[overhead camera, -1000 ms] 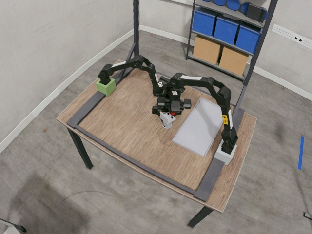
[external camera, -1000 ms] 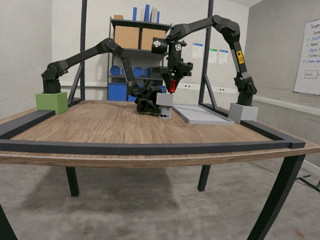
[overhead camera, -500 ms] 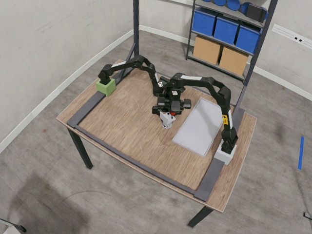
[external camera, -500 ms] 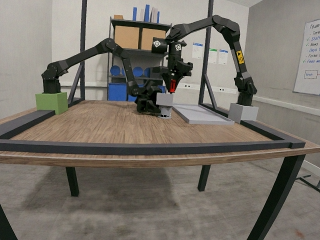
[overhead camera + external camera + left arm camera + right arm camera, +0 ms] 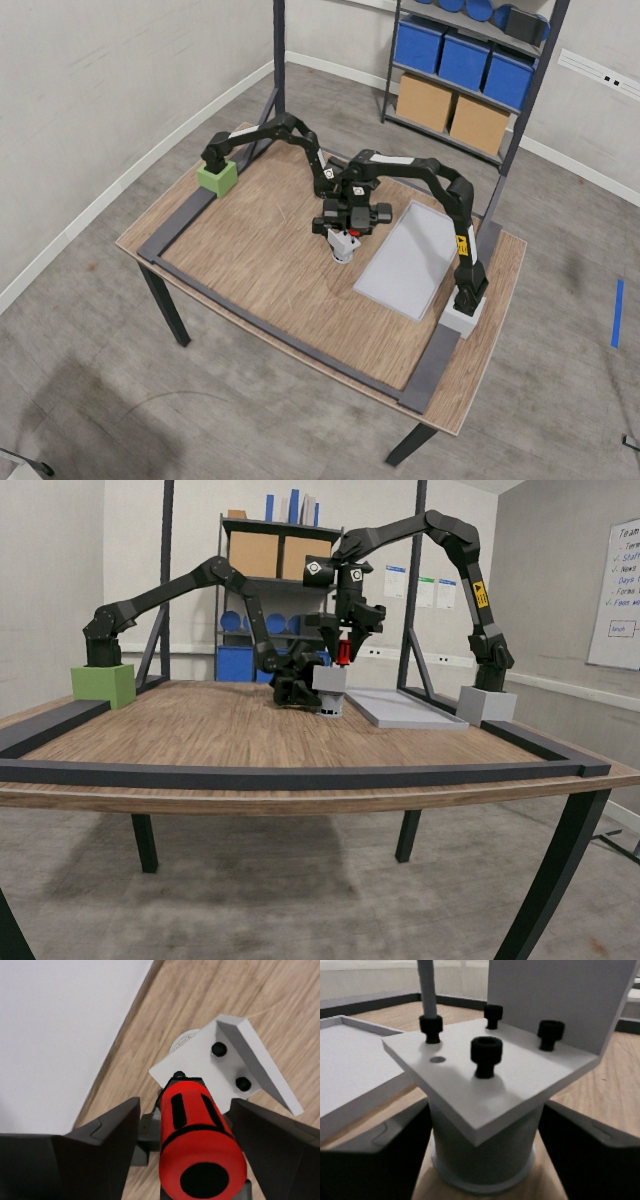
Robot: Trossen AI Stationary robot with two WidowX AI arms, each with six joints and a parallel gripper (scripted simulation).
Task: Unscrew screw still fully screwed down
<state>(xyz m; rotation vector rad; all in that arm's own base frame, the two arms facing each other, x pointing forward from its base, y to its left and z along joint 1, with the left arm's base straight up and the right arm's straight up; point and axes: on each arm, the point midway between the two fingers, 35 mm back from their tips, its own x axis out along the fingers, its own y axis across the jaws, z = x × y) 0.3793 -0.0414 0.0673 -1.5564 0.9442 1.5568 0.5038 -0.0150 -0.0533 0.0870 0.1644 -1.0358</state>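
Observation:
The joint module (image 5: 342, 256) (image 5: 330, 707) (image 5: 485, 1167) stands upright with the bracket (image 5: 329, 678) (image 5: 192, 1062) (image 5: 560, 995) on top. My right gripper (image 5: 484, 1103) is shut on the module, below the bracket plate. The red screwdriver (image 5: 354, 233) (image 5: 343, 647) (image 5: 175, 1155) stands upright; its shaft (image 5: 427, 990) meets a black screw (image 5: 431, 1025). That screw's lower end shows above the empty hole (image 5: 438, 1059). Three other screws stand with raised heads. My left gripper (image 5: 344, 658) (image 5: 185, 1104) is open, its fingers either side of the red handle, with gaps.
A flat light-grey tray (image 5: 403, 268) (image 5: 413, 717) (image 5: 55, 1035) (image 5: 350, 1070) lies close beside the module, on the white-based left arm's side. Both arms crowd together over the module. A dark frame (image 5: 310, 777) runs along the table's edges.

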